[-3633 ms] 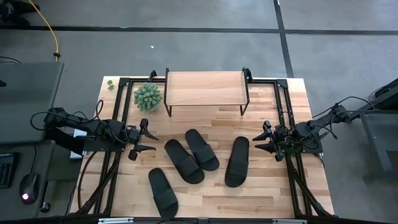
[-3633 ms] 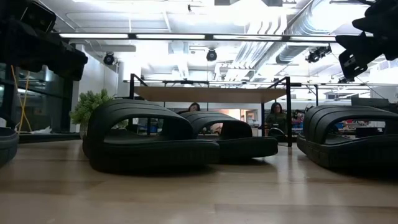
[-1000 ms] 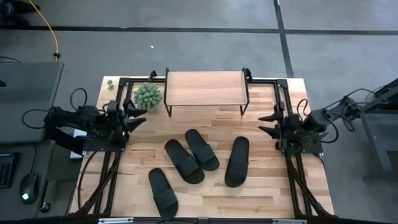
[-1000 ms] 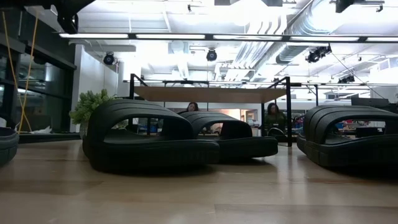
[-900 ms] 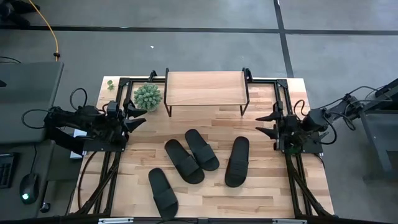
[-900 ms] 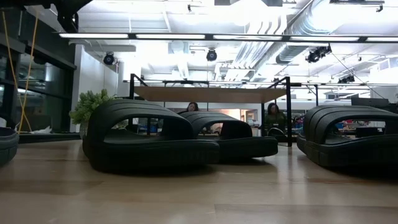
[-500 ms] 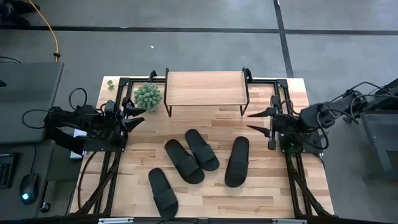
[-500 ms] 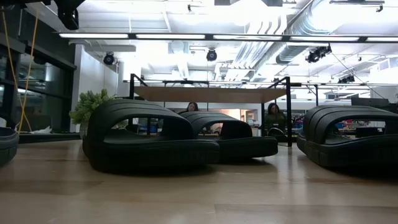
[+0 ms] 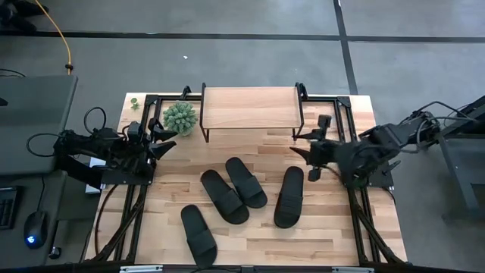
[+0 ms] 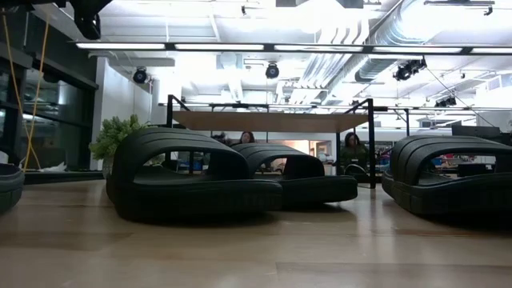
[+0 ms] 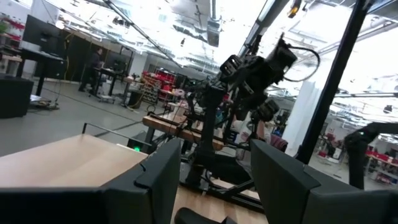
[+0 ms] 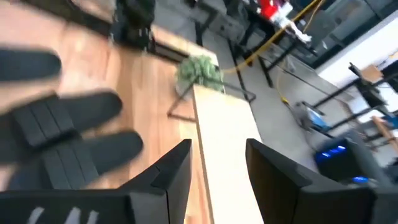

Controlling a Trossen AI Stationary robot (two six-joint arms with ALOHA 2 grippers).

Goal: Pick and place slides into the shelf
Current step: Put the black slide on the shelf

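Slides are seen lying flat on the table, four in all: two side by side at the middle, one to their right and one nearer the front edge. None is placed in the shelf, which stands at the back beside a small green plant. The right gripper is held above the table between the shelf's right leg and the right-hand slide, its fingers parted and nothing gripped. The left gripper is parked beside the plant, likewise parted and empty.
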